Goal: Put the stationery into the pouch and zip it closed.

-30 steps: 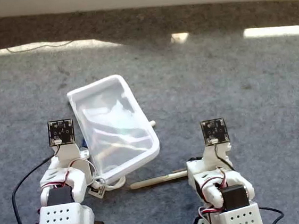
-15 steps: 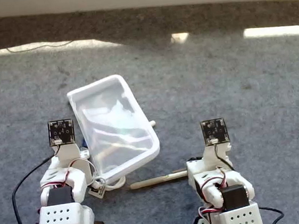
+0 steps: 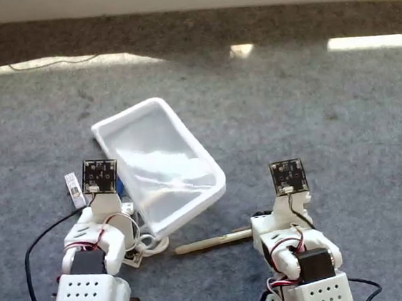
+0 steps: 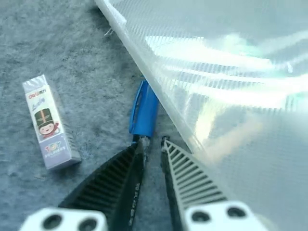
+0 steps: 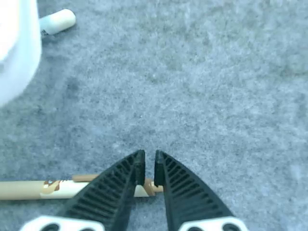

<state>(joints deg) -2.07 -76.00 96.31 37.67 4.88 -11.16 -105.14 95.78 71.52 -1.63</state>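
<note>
Glossy ribbed clear-plastic pouch (image 4: 231, 72), rough grey carpet (image 5: 202, 72)

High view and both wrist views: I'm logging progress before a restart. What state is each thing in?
pouch: flat on the carpet; zip not readable.
blue pen: outside, partly under the pouch edge.
small printed box: outside, lying on the carpet.
beige pen: outside, lying on the carpet.
white stick: outside, beside the pouch.
left claw: nearly shut, empty.
right claw: nearly shut, empty.
</note>
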